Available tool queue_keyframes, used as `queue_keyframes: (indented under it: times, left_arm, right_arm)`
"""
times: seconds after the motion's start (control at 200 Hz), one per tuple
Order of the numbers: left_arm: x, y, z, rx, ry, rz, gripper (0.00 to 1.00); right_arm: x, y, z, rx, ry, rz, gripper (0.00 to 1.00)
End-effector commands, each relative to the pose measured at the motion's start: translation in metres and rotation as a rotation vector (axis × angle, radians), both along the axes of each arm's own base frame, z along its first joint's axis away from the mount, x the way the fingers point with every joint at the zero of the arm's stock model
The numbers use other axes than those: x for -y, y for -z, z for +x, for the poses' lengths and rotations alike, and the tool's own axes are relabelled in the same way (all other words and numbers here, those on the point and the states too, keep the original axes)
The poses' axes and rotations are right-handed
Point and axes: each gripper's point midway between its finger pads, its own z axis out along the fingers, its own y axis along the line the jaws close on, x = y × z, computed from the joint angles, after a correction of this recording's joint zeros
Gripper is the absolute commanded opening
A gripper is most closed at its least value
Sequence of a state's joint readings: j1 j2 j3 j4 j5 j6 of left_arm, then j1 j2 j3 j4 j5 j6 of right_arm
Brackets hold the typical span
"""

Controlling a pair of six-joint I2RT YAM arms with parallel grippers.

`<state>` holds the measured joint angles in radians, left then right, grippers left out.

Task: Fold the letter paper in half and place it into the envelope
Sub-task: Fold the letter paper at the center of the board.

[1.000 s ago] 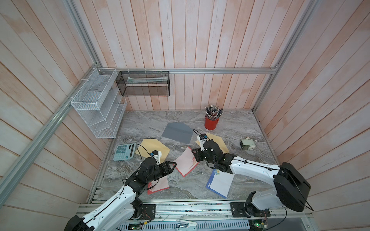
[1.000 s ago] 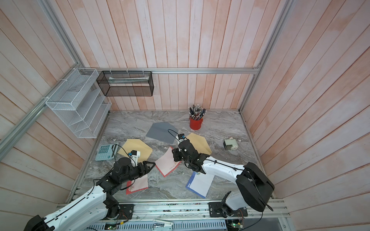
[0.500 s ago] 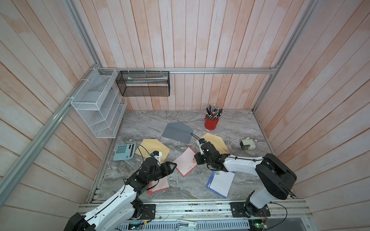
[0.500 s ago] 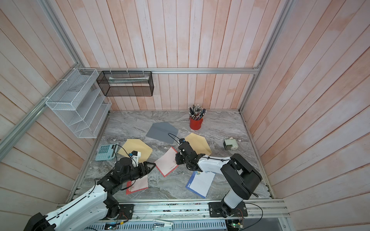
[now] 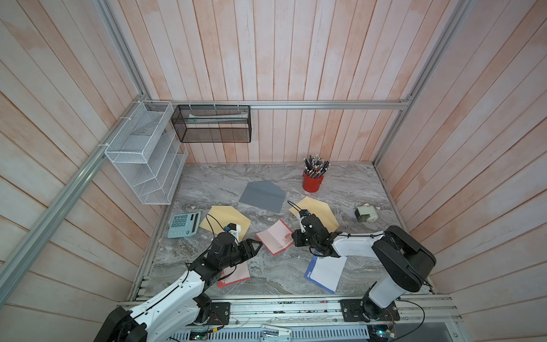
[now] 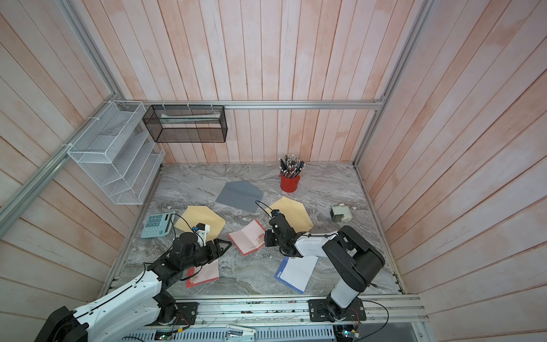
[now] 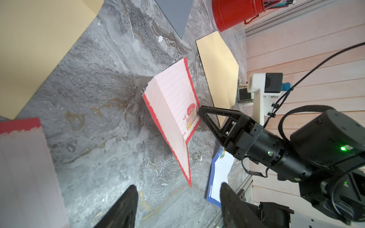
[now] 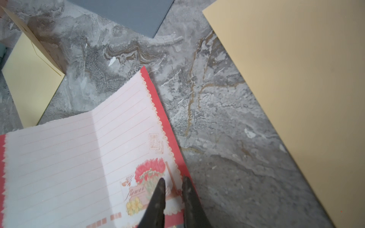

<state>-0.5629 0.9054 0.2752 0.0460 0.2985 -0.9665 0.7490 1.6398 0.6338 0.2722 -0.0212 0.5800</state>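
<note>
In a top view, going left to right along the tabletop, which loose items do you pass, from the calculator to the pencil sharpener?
calculator → left tan envelope → grey envelope → red-bordered letter paper → red pencil cup → pencil sharpener. The right tan envelope, blue-edged sheet and second red sheet overlap others' spans, so I left them out.

Red pencil cup (image 5: 313, 182) at back, calculator (image 5: 184, 225) left, sharpener (image 5: 366, 213) right, wire racks (image 5: 142, 157) on wall
</note>
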Motion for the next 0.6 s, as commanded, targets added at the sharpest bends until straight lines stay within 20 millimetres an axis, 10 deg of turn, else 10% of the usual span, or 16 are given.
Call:
queue_keyframes:
  times: [0.0,0.595]
  left_arm:
    - [0.005,0.001,0.005,0.023,0.008,-0.014,0.67]
    - [0.051,-0.023,0.043,0.12,0.044,-0.023,0.65]
  right_arm:
    - [0.008,0.017,-0.009,-0.053,0.011,-0.02,0.18]
    - [0.008,0.015,-0.018,-0.075,0.009,0.02,0.18]
